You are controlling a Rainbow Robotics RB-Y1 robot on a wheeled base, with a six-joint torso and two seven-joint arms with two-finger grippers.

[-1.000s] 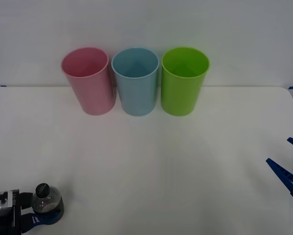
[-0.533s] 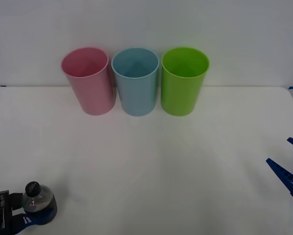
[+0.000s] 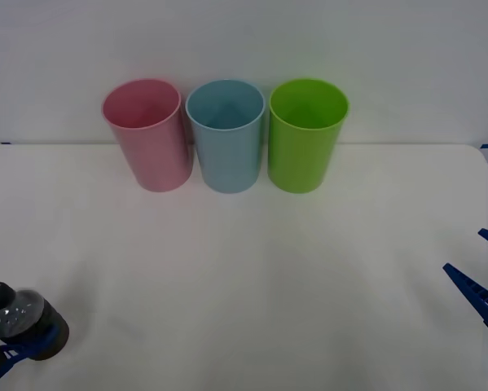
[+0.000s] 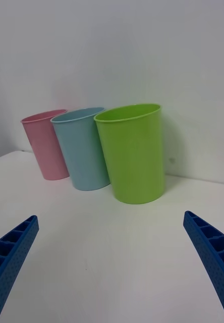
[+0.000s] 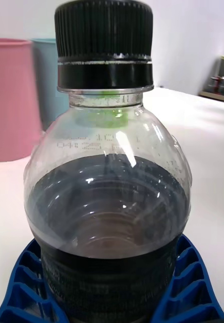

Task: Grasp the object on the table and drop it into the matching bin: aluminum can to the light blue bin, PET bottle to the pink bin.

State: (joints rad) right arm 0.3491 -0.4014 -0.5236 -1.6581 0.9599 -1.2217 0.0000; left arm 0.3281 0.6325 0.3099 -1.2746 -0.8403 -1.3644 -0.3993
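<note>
The PET bottle (image 3: pixel 19 319), small and clear with a dark label and black cap, sits in my left gripper (image 3: pixel 15 346) at the front left corner of the table (image 3: pixel 244 269). In the left wrist view the bottle (image 5: pixel 108 202) stands upright, with the blue fingers (image 5: pixel 192 282) of the left gripper (image 5: pixel 109 298) shut around its lower label. The pink bin (image 3: pixel 146 133) and the light blue bin (image 3: pixel 225 134) stand side by side at the back. My right gripper (image 3: pixel 484 273) waits open at the right edge, its fingers (image 4: pixel 210 257) spread wide.
A green bin (image 3: pixel 305 133) stands right of the light blue one, touching it. In the right wrist view the green bin (image 4: pixel 134 151) is nearest, then the light blue bin (image 4: pixel 84 149) and the pink bin (image 4: pixel 45 144). A white wall rises behind them.
My left gripper has carried the bottle leftward and slightly up across the front left of the table. The right arm has not moved.
</note>
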